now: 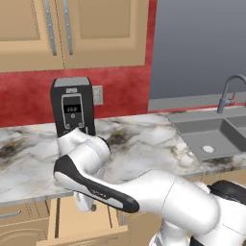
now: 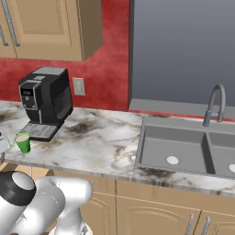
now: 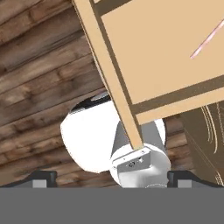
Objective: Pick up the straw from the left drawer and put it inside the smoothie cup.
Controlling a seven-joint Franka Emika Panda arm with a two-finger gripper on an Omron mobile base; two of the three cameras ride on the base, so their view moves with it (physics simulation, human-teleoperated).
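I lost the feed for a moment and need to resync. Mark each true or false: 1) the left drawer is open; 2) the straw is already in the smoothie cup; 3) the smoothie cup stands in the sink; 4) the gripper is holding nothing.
1) True: the left drawer is pulled out below the counter.
2) False: the straw lies on the drawer's bottom in the hand view.
3) False: the smoothie cup stands on the counter in front of the coffee machine, far from the sink.
4) True: the gripper has its fingertips wide apart with nothing between them.
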